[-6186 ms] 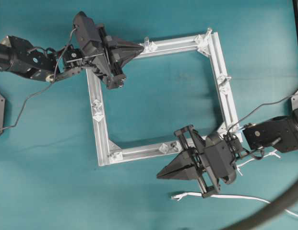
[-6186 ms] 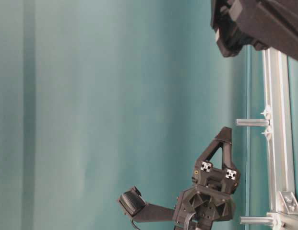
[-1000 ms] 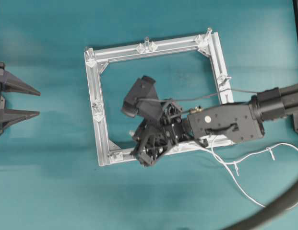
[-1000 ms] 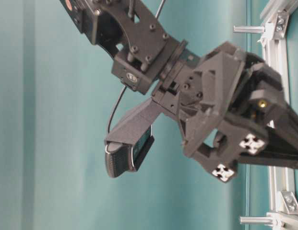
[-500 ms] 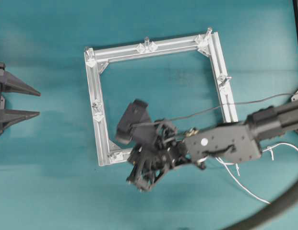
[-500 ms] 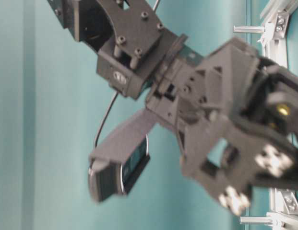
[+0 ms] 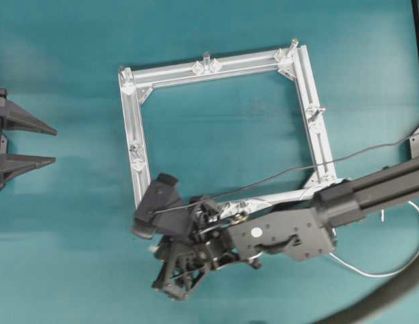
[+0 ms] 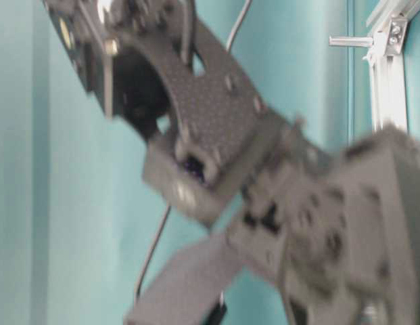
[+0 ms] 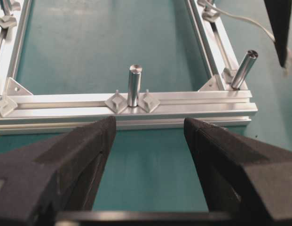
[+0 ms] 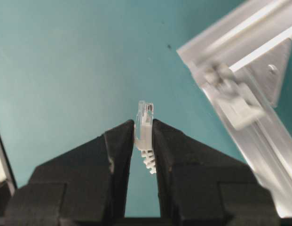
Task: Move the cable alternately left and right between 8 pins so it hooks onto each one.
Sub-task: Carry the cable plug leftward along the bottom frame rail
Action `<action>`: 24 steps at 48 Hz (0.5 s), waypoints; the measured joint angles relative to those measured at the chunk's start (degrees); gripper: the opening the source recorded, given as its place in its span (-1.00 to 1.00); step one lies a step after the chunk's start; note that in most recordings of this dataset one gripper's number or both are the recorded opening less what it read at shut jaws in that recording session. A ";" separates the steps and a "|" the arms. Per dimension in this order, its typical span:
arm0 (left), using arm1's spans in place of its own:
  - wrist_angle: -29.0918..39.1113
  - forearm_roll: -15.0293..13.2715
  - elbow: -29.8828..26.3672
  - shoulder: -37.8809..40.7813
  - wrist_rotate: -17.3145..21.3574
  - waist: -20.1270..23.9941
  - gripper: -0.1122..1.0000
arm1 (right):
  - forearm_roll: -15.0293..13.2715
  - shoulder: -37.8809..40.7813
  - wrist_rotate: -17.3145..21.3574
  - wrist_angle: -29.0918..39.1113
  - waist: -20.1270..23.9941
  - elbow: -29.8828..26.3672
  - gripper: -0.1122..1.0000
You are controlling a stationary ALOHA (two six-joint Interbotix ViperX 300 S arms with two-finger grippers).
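In the right wrist view my right gripper (image 10: 144, 124) is shut on the cable's clear plug end (image 10: 146, 112), just off a corner of the silver frame (image 10: 240, 56). From overhead, the right gripper (image 7: 172, 282) sits outside the frame's bottom-left corner. The white cable (image 7: 371, 274) trails in a loop at the lower right. Pins (image 7: 206, 59) (image 7: 293, 44) (image 7: 316, 111) stand round the frame (image 7: 128, 121). My left gripper (image 7: 27, 145) waits open at the far left edge, facing a pin (image 9: 134, 84) with nothing between its fingers (image 9: 89, 141).
The right arm (image 7: 371, 192) lies across the frame's near rail. It fills the table-level view as a blur, leaving one pin (image 8: 348, 42) showing. A thick dark hose (image 7: 391, 293) curves at the bottom right. A second pin (image 9: 243, 69) and cable (image 9: 240, 19) show in the left wrist view.
My right gripper has swung left along the near rail to outside the bottom-left corner, dragging the cable along. The left gripper has opened and moved from the frame's top-left corner to the far left edge.
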 measured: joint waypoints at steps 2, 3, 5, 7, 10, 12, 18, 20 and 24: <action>0.00 0.00 0.09 -0.09 0.00 0.00 0.49 | 0.00 0.79 -0.09 0.00 0.00 -1.23 -0.54; -0.09 0.00 0.09 -0.18 0.00 0.00 0.49 | 0.00 1.23 -0.09 0.00 0.00 -1.85 -0.54; -0.09 0.00 0.09 -0.35 0.00 0.00 0.49 | 0.09 1.93 -0.09 0.00 0.00 -3.08 -0.54; -0.09 0.00 0.00 -0.62 0.00 0.00 0.49 | 0.00 2.55 -0.09 0.00 0.00 -4.22 -0.54; 0.00 0.00 0.09 -0.88 0.00 0.00 0.49 | 0.00 3.60 0.00 0.09 0.00 -5.71 -0.54; -0.09 0.00 0.18 -0.97 0.00 0.00 0.49 | 0.00 4.31 -0.09 0.00 0.00 -6.59 -0.54; 0.00 0.00 0.44 -1.32 0.00 0.00 0.49 | -0.35 6.15 -0.26 0.09 -0.09 -9.14 -0.54; 0.00 0.00 0.44 -1.32 0.00 0.00 0.49 | -0.35 6.68 -0.35 0.00 -0.35 -9.76 -0.54; 0.00 0.00 0.44 -1.41 0.00 0.00 0.49 | -0.44 7.91 -0.88 0.35 -1.05 -11.07 -0.54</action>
